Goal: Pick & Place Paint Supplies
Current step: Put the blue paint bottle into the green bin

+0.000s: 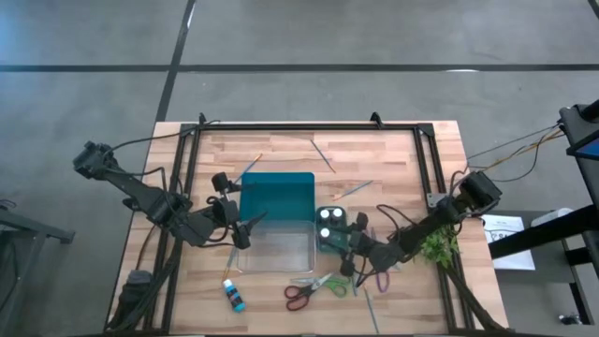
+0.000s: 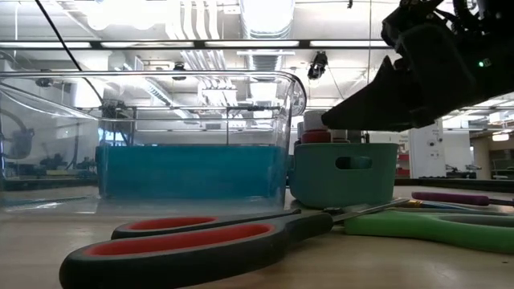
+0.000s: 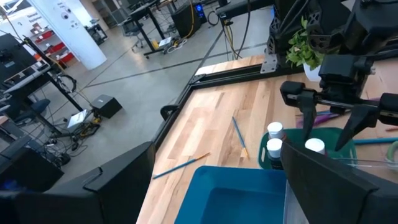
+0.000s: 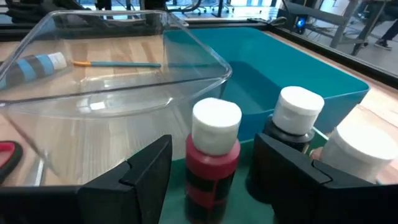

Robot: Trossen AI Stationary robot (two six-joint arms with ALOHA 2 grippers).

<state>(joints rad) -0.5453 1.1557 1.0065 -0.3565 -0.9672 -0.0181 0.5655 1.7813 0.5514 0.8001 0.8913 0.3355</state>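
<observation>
Three white-capped paint bottles stand upright in a small green bin (image 1: 323, 245) (image 2: 345, 172): a red bottle (image 4: 214, 155) (image 2: 316, 131), a dark bottle (image 4: 292, 134) and a third bottle (image 4: 364, 149). My right gripper (image 4: 212, 143) (image 1: 351, 245) is open, one finger on each side of the red bottle without touching it. A blue bottle (image 1: 234, 297) lies on the table near its near edge. Scissors with red and green handles (image 1: 314, 288) (image 2: 201, 237) and purple scissors (image 1: 380, 277) lie flat nearby. My left gripper (image 3: 217, 152) (image 1: 248, 227) hangs open over the left side of the containers.
A teal container (image 1: 278, 197) and a clear container (image 1: 278, 248) sit side by side mid-table. Thin brushes lie scattered: one (image 1: 323, 154) near the far edge, one (image 1: 357, 190) right of the teal container, one (image 1: 231, 257) left of the clear one. A green plant in a white pot stands at the right.
</observation>
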